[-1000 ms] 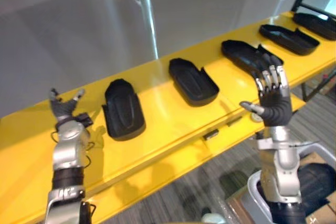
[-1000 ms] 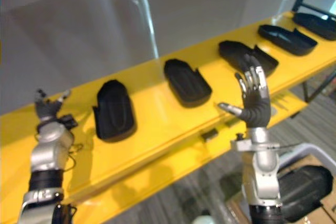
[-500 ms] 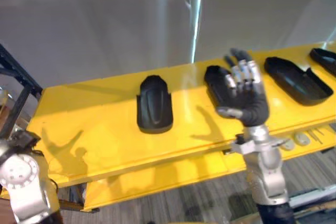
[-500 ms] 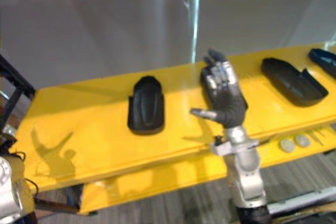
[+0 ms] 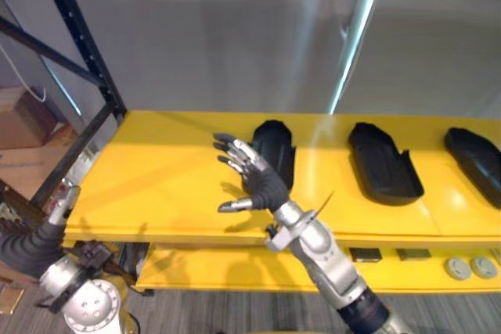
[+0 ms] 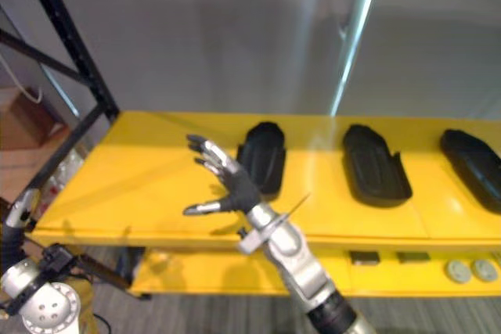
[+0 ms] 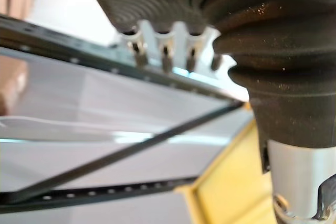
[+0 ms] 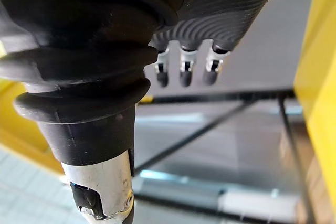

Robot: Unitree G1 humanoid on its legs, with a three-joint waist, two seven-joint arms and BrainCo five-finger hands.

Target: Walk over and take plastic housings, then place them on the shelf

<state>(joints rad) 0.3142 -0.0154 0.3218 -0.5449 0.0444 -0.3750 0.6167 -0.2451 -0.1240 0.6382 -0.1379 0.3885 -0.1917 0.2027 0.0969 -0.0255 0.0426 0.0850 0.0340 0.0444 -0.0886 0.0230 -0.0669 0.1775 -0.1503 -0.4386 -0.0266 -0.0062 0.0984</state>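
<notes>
Housings (image 5: pixel 275 150) lay in a row on the yellow bench (image 5: pixel 156 185), none taken yet. The right hand (image 5: pixel 262 184) hovered beside the nearest, fingers spread and empty. The left hand (image 5: pixel 31 246) was raised, open and empty.

shelf (image 5: pixel 156 185) yellow | housings (image 5: pixel 280 145) black | rack frame (image 5: pixel 77 37) black

Around me
Brown box (image 5: pixel 19 117) at my far left, two round discs (image 5: pixel 459 268) low right, grey wall (image 5: pixel 196 37) behind.
</notes>
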